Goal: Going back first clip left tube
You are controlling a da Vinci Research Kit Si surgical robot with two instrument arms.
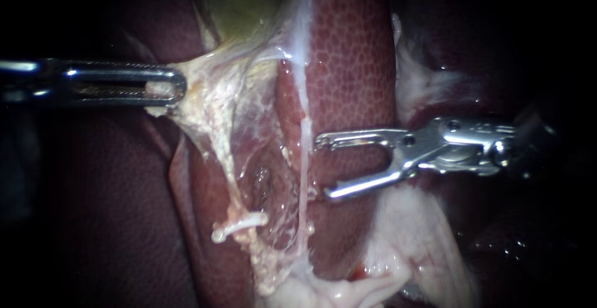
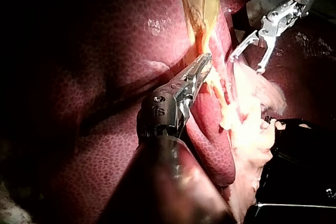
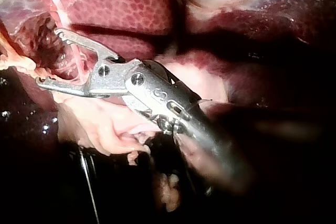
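A thin pale tube runs down across the liver, with no clip visible on it; we cannot tell whether it is the left tube. Our right instrument sits just beside it, jaws gaping wide, holding nothing. Our left instrument has its jaws clamped on pale tissue below the gallbladder, stretching it taut. We judge this the retreat step: next, the right instrument should draw straight back, clear of the tube.

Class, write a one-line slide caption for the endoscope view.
Left instrument grips pale tissue while the open right instrument faces a thin tube lying over the liver.
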